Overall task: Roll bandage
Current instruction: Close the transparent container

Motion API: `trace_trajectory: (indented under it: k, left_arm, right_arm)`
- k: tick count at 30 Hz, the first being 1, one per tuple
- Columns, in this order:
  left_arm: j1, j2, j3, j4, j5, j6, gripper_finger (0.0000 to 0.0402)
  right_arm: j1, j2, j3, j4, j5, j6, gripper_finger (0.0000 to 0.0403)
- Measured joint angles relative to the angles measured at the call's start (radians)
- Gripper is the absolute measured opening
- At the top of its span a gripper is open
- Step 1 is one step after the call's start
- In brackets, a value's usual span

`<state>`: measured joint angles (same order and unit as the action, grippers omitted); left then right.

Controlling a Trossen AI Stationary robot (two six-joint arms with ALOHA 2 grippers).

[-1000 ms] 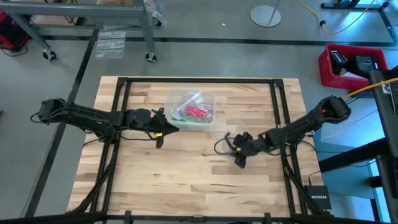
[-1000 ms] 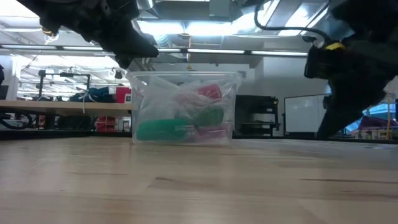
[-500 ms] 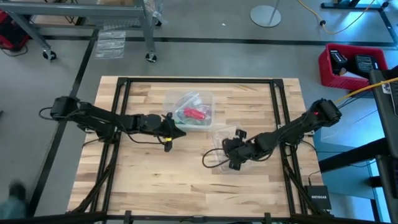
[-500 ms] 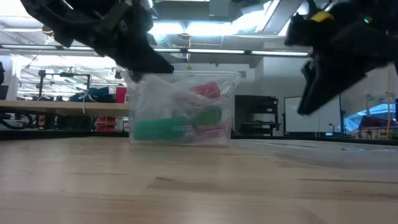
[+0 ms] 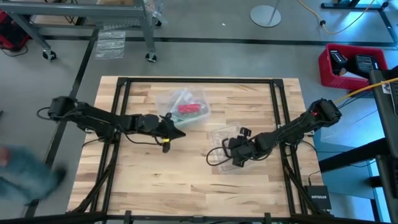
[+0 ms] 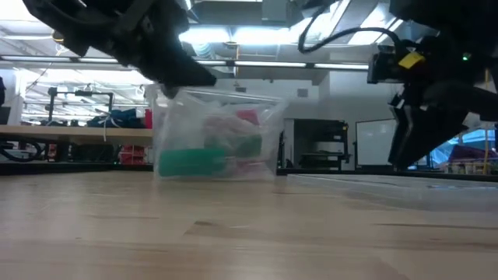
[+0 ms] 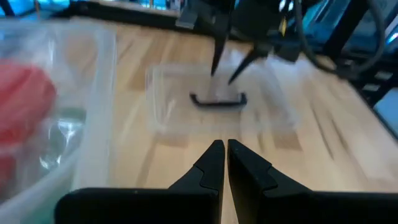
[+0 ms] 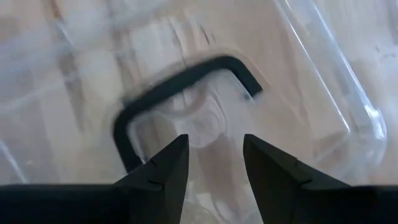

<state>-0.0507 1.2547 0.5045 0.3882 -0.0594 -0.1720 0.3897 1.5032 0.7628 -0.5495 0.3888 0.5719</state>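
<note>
Just past the left hand point(image 5: 176, 132) sits a clear box point(image 5: 185, 108) with the red bandage point(image 5: 188, 109) inside it, next to something green. That hand is pinched tight and holds nothing; it seems to touch the box's near edge, maybe to nudge or steady it. Right under the right hand point(image 8: 213, 157) lies the clear lid point(image 5: 225, 138) with its black handle point(image 8: 180, 93). Its fingers stand partly apart and grip nothing, probably ready to take the lid by its handle.
</note>
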Motion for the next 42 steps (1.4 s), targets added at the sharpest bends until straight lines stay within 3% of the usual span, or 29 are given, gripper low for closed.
trace_trajectory:
  k: [7, 13, 19, 26, 30, 36, 42]
  left_arm:
    - [0.027, -0.130, 0.000, -0.045, -0.004, 0.049, 0.0012]
    - [-0.048, -0.197, 0.001, -0.031, -0.005, 0.080, 0.0012]
    - [-0.180, -0.104, 0.001, -0.035, -0.090, 0.051, 0.0012]
    - [-0.232, 0.060, 0.001, -0.007, -0.133, -0.112, 0.0012]
    - [-0.249, 0.163, 0.002, 0.080, -0.135, -0.186, 0.0012]
    - [-0.269, 0.315, 0.003, 0.203, -0.135, -0.272, 0.0012]
    - [-0.270, 0.460, 0.003, 0.318, -0.141, -0.311, 0.0012]
  right_arm:
    - [0.000, 0.027, 0.000, 0.032, -0.025, -0.001, 0.0156]
    - [0.003, 0.098, 0.001, 0.109, -0.089, 0.002, 0.0156]
    - [0.002, 0.184, 0.003, 0.391, -0.111, 0.004, 0.0156]
    - [0.002, 0.266, 0.032, 0.614, -0.110, 0.049, 0.0156]
    - [0.002, 0.268, 0.074, 0.581, -0.109, -0.016, 0.0156]
    - [0.003, 0.185, 0.185, 0.284, -0.081, -0.174, 0.0156]
    - [0.001, 0.174, 0.163, 0.188, -0.041, -0.268, 0.0156]
